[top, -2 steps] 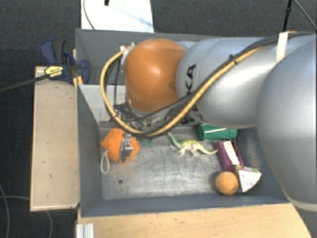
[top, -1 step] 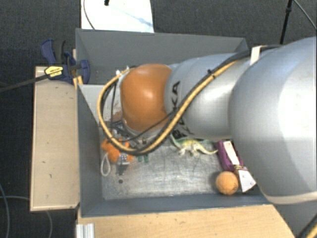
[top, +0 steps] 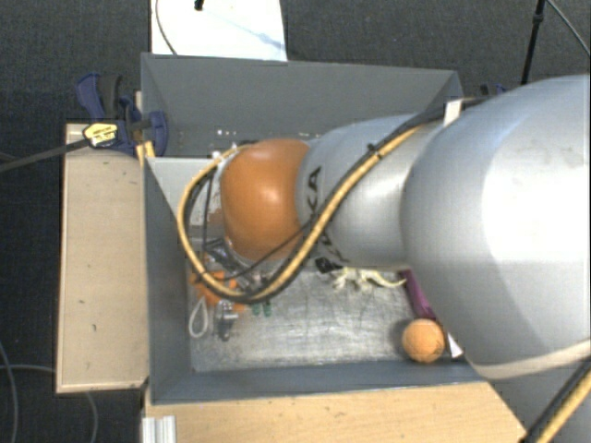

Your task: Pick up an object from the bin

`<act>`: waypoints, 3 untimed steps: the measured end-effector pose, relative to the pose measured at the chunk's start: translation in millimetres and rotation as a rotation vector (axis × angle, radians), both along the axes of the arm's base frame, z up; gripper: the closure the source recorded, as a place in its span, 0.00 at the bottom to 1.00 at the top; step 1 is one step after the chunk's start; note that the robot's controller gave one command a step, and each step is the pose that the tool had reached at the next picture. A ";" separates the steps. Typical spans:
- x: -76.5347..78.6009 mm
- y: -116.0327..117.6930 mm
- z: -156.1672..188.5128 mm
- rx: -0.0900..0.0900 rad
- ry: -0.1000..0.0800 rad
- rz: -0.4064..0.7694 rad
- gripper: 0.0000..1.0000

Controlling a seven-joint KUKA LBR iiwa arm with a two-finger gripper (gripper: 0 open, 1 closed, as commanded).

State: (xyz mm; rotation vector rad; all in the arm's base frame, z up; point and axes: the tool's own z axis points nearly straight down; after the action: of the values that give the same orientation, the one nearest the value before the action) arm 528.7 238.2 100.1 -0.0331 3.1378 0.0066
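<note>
A: Gripper position?

B: Gripper [top: 224, 319] is low over the floor of the bin [top: 295, 100], right under the orange cover [top: 263, 197] on the wrist. The arm [top: 480, 229] comes in from the view's right and covers much of the bin behind the gripper.

A: Apart or together?

B: Cannot tell. The cover and a yellow cable [top: 351, 187] looping round it hide most of the gripper. Just a small metal tip shows below them.

A: Nearest things?

B: A white loop [top: 198, 319], cord-like, lies just beside the gripper on its left in the view, close to touching. An orange piece [top: 208, 292] sits just above the loop, at the gripper's upper left, partly under the cables. Its shape is unclear.

A: Is either one held?

B: Cannot tell from this angle. Both lie beside the gripper, between it and the bin's left wall.

A: The other side?

B: Small green bits [top: 264, 309] lie near the gripper, to its right. Farther right is a white thing [top: 369, 280] with thin limbs, lying flat at the arm's edge. A purple piece [top: 417, 295] lies beyond that, mostly under the arm. An orange ball [top: 424, 341] sits well apart from the gripper, far to its right, near the bin's front wall and just below the purple piece.

A: Ball touching anything?

B: Very near the purple piece; contact cannot be told.
</note>
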 end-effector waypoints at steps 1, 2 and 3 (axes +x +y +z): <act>19.6 -2.5 2.3 -0.001 -0.003 0.114 0.00; 34.1 -9.9 -20.7 0.000 -0.006 0.183 0.00; 34.9 -22.3 -25.9 0.002 -0.008 0.105 1.00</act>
State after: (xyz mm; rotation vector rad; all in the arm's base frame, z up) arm 563.5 215.9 74.1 -0.1967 3.1244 0.0104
